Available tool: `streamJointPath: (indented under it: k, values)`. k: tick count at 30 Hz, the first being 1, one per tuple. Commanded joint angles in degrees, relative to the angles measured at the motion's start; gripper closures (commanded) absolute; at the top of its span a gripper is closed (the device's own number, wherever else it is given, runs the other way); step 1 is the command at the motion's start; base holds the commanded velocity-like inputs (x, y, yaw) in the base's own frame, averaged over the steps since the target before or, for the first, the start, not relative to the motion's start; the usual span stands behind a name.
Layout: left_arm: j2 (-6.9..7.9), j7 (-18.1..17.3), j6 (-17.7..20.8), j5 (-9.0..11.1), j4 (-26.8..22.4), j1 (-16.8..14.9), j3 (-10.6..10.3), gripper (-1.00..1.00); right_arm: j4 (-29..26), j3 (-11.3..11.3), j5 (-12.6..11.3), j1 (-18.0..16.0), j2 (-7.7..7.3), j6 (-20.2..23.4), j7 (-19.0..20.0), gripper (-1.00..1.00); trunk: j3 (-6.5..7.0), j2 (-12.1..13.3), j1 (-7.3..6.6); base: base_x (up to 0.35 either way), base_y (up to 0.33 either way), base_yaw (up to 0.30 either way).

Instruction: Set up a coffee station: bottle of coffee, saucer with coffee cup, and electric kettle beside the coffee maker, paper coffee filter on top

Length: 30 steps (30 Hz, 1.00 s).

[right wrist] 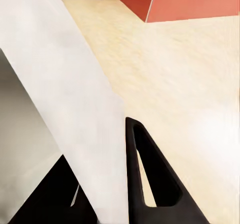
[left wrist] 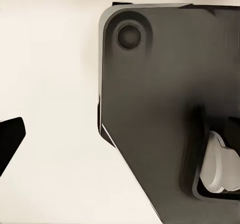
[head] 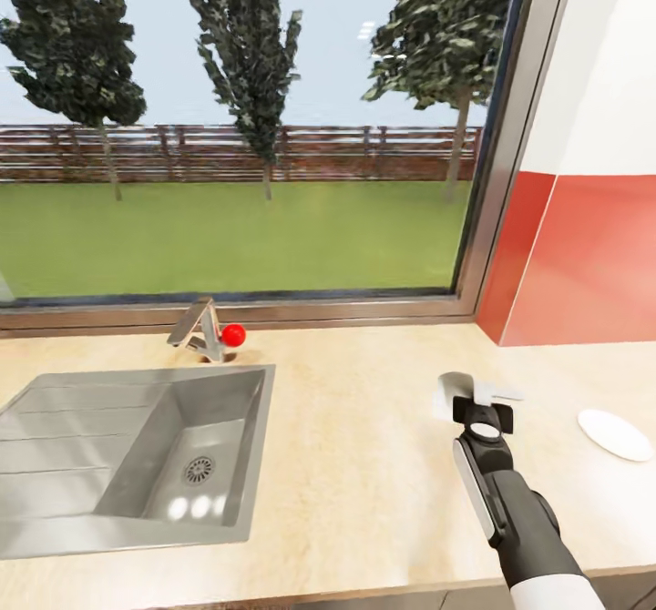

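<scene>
My right claw (head: 480, 402) is pinching the paper coffee filter (head: 463, 389) just above the bench (head: 364, 464), my arm reaching forward. The right wrist view is showing the white filter (right wrist: 75, 108) between the black fingers (right wrist: 150, 184). The saucer (head: 615, 434) is lying near, to the right. My left claw: I cannot tell its state.

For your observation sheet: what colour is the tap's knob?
Red knob, clearest in the head view.
</scene>
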Motion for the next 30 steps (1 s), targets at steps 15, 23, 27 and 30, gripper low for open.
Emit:
streamJointPath:
  k: [15, 23, 27, 30]
  values:
    - [-0.05, 0.0, -0.11, 0.56, -0.04, -0.01, -0.36, -1.0, 0.02, 0.14, -0.17, -0.04, 0.04, -0.88, -0.38, 1.0, -0.12, -0.12, 0.04, 0.0, 0.0, 0.298]
    - [-0.07, 0.01, -0.11, 0.73, -0.06, -0.01, -0.3, -1.0, 0.0, 0.16, -0.17, -0.03, 0.03, -0.83, -0.42, 1.0, -0.12, -0.12, 0.04, 0.0, 0.035, 0.298]
    - [-0.14, -0.03, -0.17, 0.69, -0.1, -0.01, -0.33, -1.0, 0.02, 0.18, -0.17, -0.04, 0.05, -0.8, -0.42, 1.0, -0.12, -0.12, 0.04, 0.0, 0.287, 0.298]
    - [-0.16, -0.03, -0.19, 0.66, -0.12, -0.01, -0.36, -1.0, 0.02, 0.17, -0.17, -0.04, 0.03, -0.79, -0.42, 1.0, -0.12, -0.12, 0.04, 0.0, 0.31, 0.298]
